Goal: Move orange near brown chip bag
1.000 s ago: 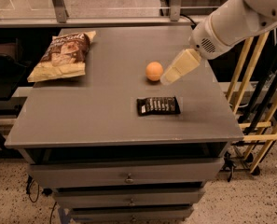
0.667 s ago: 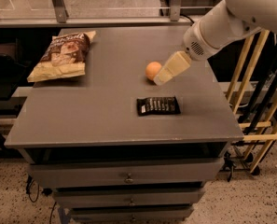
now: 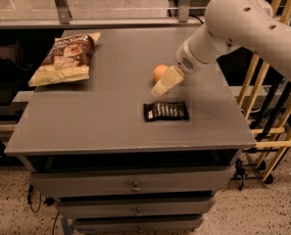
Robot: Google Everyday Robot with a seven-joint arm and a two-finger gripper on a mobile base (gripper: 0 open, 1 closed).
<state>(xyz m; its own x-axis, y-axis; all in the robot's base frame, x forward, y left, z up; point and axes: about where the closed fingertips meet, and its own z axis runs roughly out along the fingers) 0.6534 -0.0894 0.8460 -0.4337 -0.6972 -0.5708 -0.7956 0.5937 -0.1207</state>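
Observation:
The orange (image 3: 159,72) sits near the middle of the grey table top (image 3: 106,116). My gripper (image 3: 160,88) hangs on the white arm coming in from the right; its pale fingers reach down just in front and to the right of the orange, partly covering it. The brown chip bag (image 3: 65,58) lies at the table's back left, dark brown on top with a tan-yellow lower edge, well apart from the orange.
A small flat black packet (image 3: 166,111) lies just in front of the gripper. The table stands on a grey cabinet with drawers (image 3: 135,186). Wooden slats (image 3: 272,131) stand to the right. A metal rail (image 3: 86,21) runs behind the table.
The arm has swung left and down, bringing the gripper from the orange's right side to right against it. The orange, bag and packet have not moved.

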